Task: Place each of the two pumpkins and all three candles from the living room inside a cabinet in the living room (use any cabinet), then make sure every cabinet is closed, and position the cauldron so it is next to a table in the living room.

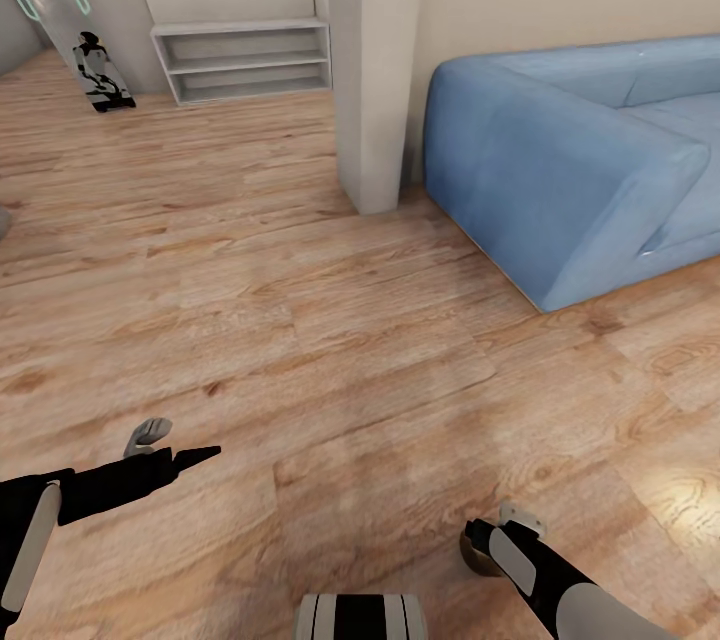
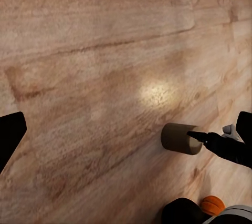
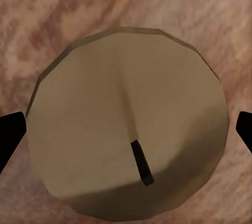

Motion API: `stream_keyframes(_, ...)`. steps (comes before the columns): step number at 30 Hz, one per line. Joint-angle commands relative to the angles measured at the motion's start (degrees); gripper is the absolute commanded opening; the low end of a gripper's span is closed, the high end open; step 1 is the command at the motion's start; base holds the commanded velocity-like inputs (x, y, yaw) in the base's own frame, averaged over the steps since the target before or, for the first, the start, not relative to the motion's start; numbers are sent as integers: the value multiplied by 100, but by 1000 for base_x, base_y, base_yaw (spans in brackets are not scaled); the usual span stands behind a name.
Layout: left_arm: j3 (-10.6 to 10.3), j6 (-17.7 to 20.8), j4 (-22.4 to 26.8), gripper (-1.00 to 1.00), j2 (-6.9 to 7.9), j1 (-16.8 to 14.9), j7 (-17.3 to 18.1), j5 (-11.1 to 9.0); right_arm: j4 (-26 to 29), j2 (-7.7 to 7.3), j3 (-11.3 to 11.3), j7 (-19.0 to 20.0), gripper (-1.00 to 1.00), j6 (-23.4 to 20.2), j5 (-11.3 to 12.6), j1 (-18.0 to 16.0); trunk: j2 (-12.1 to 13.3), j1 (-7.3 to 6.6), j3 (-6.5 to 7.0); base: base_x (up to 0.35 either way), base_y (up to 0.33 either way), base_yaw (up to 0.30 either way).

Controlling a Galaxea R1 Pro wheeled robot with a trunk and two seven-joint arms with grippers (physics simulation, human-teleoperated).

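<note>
A beige candle [image 3: 128,124] with a dark wick is held above the wooden floor [image 1: 330,340] by the right gripper [image 1: 490,535], closed on it. An orange pumpkin [image 2: 212,204] is seen nearby. The left gripper [image 1: 175,450] is open and empty. A blue sofa [image 1: 580,160] stands beyond.

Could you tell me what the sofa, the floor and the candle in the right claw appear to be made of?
The sofa looks upholstered in matte blue fabric: soft rounded edges, no gloss. The floor looks like varnished wood planks: visible grain, knots and a faint sheen. The candle, held in the right claw, looks like dull beige wax, with a flat smooth top and a dark wick, though a render leaves this uncertain.
</note>
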State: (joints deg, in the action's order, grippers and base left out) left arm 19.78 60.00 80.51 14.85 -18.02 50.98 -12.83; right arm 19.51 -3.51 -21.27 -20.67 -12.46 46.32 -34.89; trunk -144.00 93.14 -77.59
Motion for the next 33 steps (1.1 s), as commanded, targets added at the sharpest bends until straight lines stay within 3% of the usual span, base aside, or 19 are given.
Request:
stream_keyframes(1, 0, 0, 0, 100, 0, 0, 0, 0, 0, 0, 0, 0, 100, -1, 0, 0, -1, 3, -22, 0, 0, 0)
stream_keyframes(7, -1, 0, 0, 100, 0, 0, 0, 0, 0, 0, 0, 1, 100, -2, 0, 0, -5, 10, -89, 0, 0, 0)
stream_keyframes(8, -1, 0, 0, 100, 0, 0, 0, 0, 0, 0, 0, -1, -100, -1, 0, 0, -5, 10, -89, 0, 0, 0)
stream_keyframes(31, 0, 0, 0, 100, 2, 1, 0, 0, 0, 0, 0, 1, -100, 5, 0, 0, -5, 10, -89, 0, 0, 0)
stream_keyframes(33, 0, 0, 0, 100, 1, 0, 0, 0, 0, 0, 0, 1, -100, 5, 0, 0, -3, 5, -44, 0, 0, 0)
